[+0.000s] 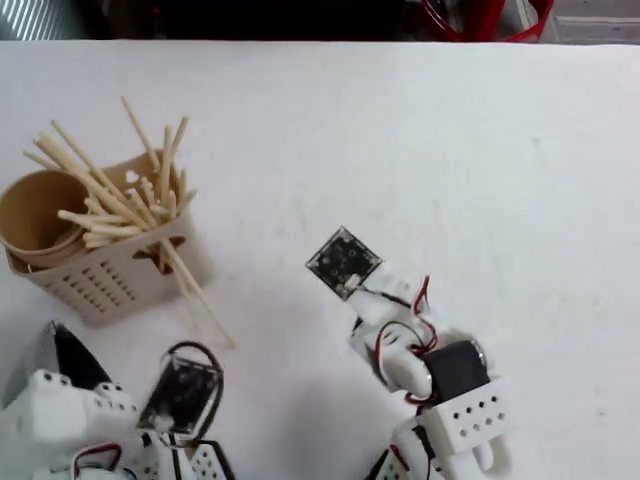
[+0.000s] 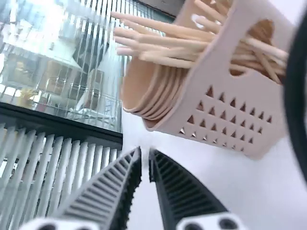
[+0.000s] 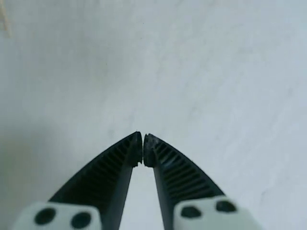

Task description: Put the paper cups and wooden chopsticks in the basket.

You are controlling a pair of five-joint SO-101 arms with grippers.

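A pale perforated basket (image 1: 105, 275) stands at the table's left. Stacked brown paper cups (image 1: 38, 212) sit in its left end and a bundle of wooden chopsticks (image 1: 120, 190) fills the rest. One chopstick (image 1: 198, 295) slants from the basket down onto the table. My left gripper (image 2: 145, 154) is slightly open and holds nothing, just in front of the basket (image 2: 230, 120), with the cups (image 2: 153, 91) and chopsticks (image 2: 177, 40) above it. My right gripper (image 3: 143, 140) is shut and holds nothing over bare table; a chopstick end (image 3: 5, 19) shows far off.
The left arm's body (image 1: 60, 410) sits at the near left edge, the right arm's body (image 1: 440, 385) at the near centre-right. White tabletop (image 1: 450, 160) stretches to the right and back. A red object (image 1: 480, 20) lies beyond the far edge.
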